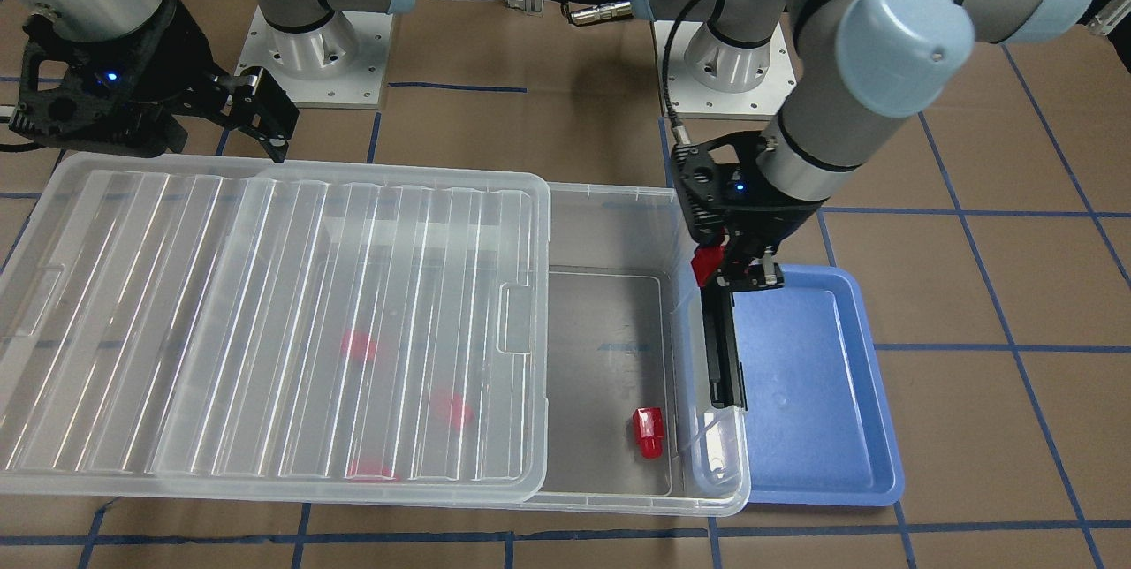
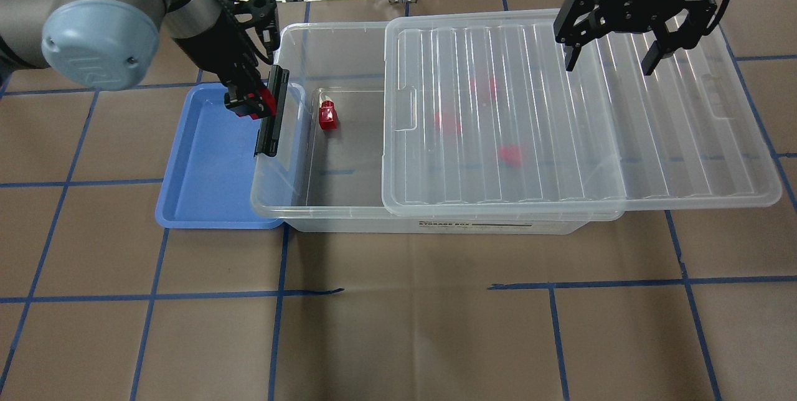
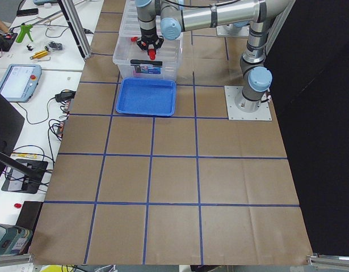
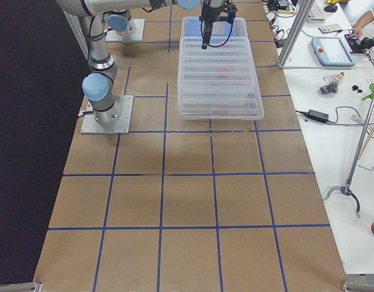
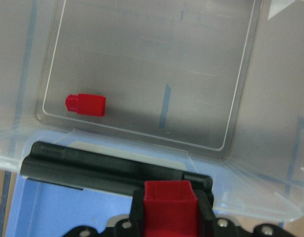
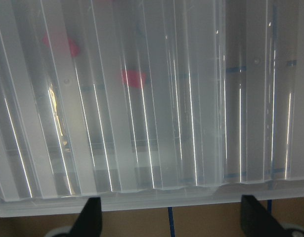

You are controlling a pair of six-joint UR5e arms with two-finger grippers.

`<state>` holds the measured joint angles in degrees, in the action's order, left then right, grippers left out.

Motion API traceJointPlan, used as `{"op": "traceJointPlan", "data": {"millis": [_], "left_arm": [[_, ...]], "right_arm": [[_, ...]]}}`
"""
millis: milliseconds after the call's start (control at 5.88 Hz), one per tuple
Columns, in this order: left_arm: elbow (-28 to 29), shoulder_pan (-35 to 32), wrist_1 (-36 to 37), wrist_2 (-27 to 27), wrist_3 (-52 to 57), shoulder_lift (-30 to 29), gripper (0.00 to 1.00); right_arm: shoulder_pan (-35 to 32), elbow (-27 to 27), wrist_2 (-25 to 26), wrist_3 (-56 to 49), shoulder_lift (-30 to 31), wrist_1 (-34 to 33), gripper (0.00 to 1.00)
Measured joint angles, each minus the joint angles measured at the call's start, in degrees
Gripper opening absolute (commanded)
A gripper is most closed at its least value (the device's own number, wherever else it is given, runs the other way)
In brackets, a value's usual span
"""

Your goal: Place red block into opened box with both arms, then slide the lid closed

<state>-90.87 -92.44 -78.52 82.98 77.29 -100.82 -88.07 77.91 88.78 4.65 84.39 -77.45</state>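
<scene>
My left gripper is shut on a red block, hanging over the black latch bar at the box's open end. In the left wrist view the held red block sits between the fingers, above the latch. Another red block lies on the uncovered box floor. The ribbed clear lid covers the rest of the box and overhangs its far end; three red shapes blur through it. Above the lid's back edge my right gripper is open and holds nothing.
A blue tray lies against the box's latch end, under my left arm, with nothing in it. The brown table carries a grid of blue tape lines. Both arm bases stand at the back edge.
</scene>
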Motion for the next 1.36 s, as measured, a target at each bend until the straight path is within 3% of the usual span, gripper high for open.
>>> {"op": "traceJointPlan", "data": {"millis": [681, 1362], "left_arm": [[-8.9, -4.7, 16.6, -1.1, -2.9, -5.7, 0.01], [-10.3, -5.1, 23.6, -2.4, -1.9, -14.1, 0.06]], "right_arm": [[0.0, 0.0, 0.1, 0.0, 0.0, 0.3, 1.0], [0.2, 0.0, 0.1, -0.1, 0.0, 0.3, 1.0]]}}
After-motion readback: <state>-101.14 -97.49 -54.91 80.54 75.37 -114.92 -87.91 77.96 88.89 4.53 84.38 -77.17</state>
